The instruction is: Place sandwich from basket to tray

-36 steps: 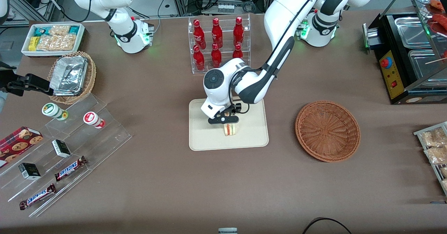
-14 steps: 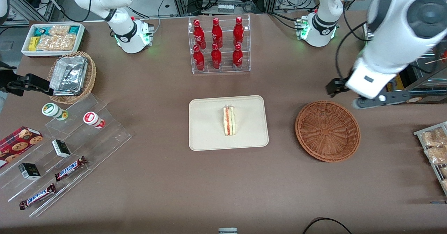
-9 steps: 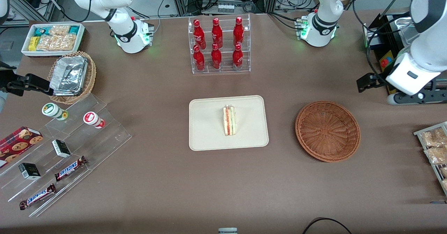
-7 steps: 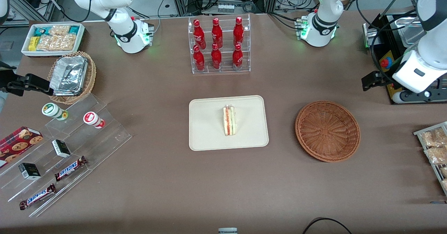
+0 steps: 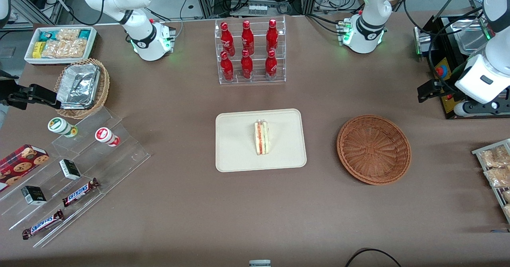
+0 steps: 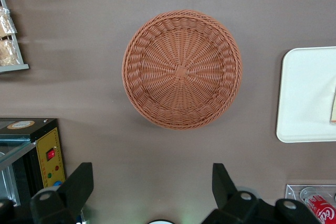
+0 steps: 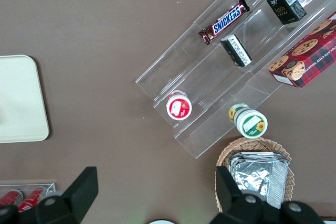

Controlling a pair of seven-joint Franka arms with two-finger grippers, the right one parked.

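Note:
The sandwich [image 5: 261, 138], a pale wedge with red and green filling along its cut edge, lies on the cream tray [image 5: 239, 155] at mid-table, with nothing touching it. The round reddish-brown basket [image 5: 373, 149] stands beside the tray toward the working arm's end, and it holds nothing. My gripper [image 5: 480, 108] hangs high near the black appliance, farther from the front camera than the basket. In the left wrist view the gripper [image 6: 151, 183] is open with only bare table between its fingers. That view also takes in the basket [image 6: 181, 69] and the tray [image 6: 307, 95].
A clear rack of red bottles [image 5: 250, 52] stands farther from the front camera than the tray. A black appliance [image 5: 450, 67] and a rack of bagged snacks [image 5: 494, 167] sit at the working arm's end. Acrylic steps [image 5: 79, 167] with snacks stand toward the parked arm's end.
The gripper has let go of the sandwich, which now lies on the tray. The arm has risen and swung past the basket to the working arm's end, still drifting slightly.

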